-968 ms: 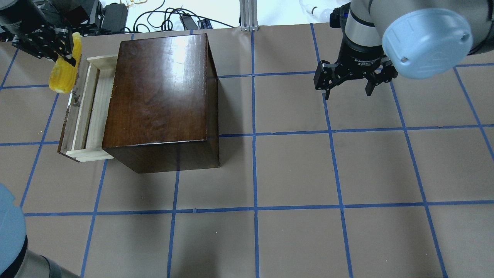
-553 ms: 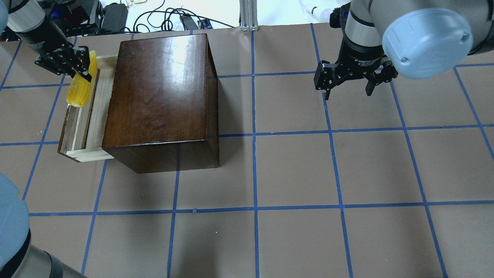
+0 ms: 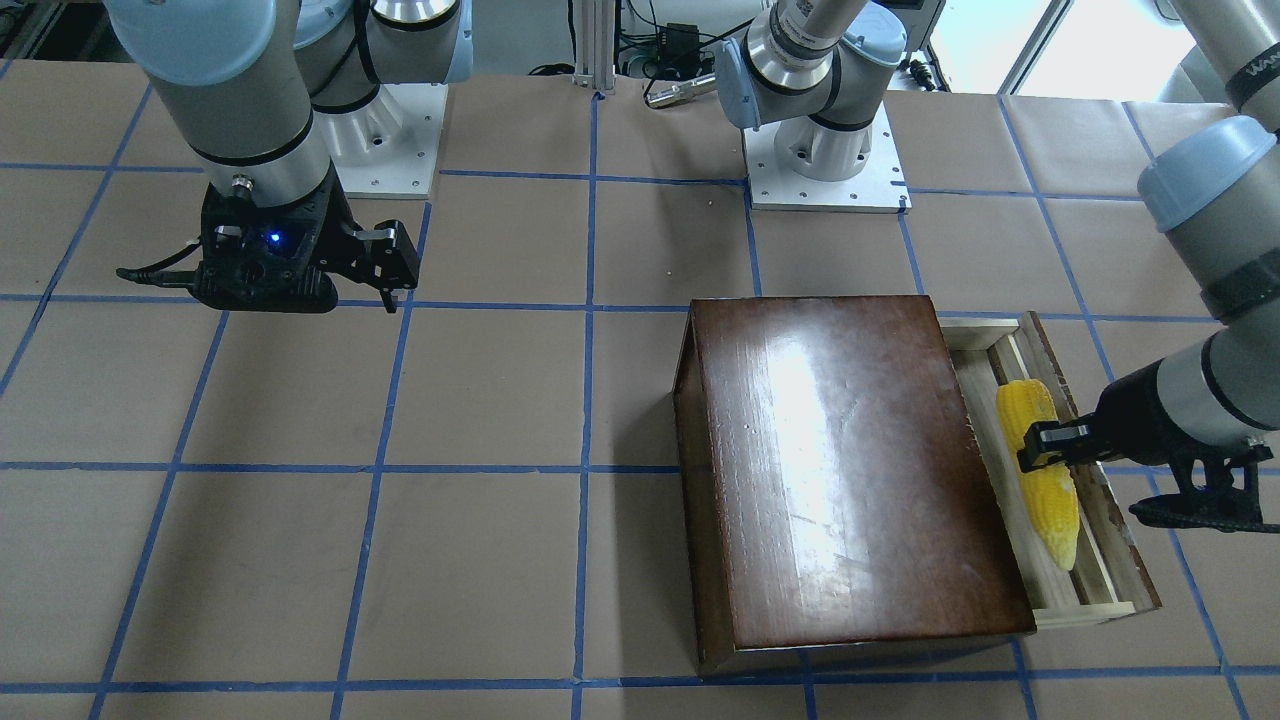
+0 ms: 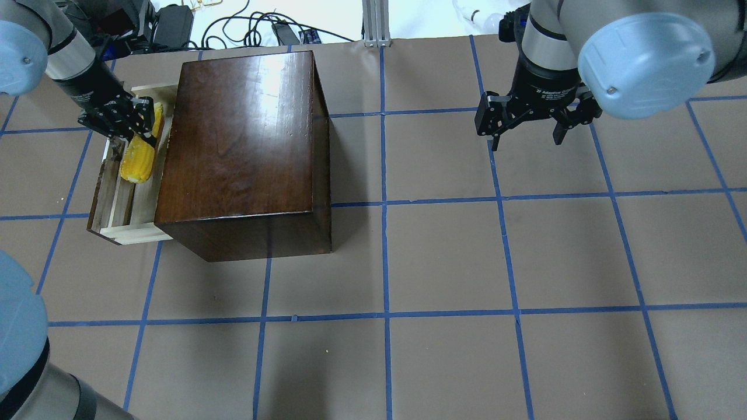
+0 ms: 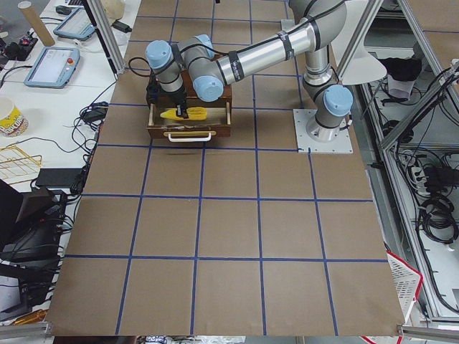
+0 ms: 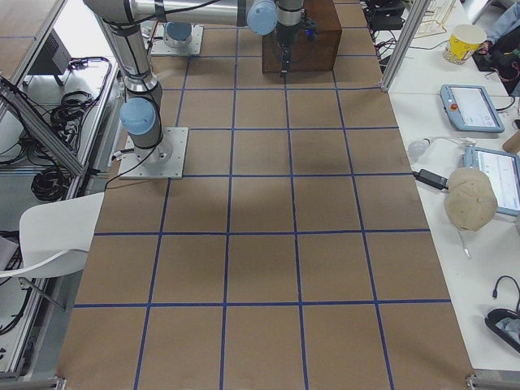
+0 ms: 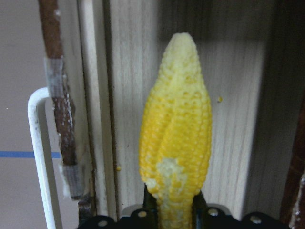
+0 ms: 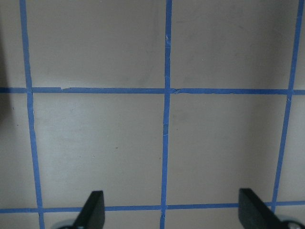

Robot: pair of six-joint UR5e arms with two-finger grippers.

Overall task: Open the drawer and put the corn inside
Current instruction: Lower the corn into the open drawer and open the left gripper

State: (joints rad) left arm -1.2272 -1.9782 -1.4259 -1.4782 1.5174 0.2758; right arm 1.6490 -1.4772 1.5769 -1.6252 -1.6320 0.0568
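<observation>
The dark-brown box [image 4: 242, 151] stands at the table's left with its pale wood drawer [image 4: 135, 201] pulled open to the left. My left gripper [image 4: 140, 125] is shut on the yellow corn [image 4: 139, 160] and holds it over the drawer, lengthwise along it. In the front-facing view the corn [image 3: 1045, 480] lies within the drawer [image 3: 1085, 590]. The left wrist view shows the corn [image 7: 177, 129] gripped near its middle, tip pointing away, over the drawer floor [image 7: 238, 119]. My right gripper [image 4: 528, 131] is open and empty, above bare table far to the right.
The drawer's white handle [image 7: 40, 157] sits on its worn front panel [image 4: 100, 201]. Blue tape lines grid the brown table [image 4: 443, 256]. Cables and power bricks [image 4: 175, 23] lie beyond the far edge.
My left gripper has lowered the corn over the drawer. The right arm has not moved.
</observation>
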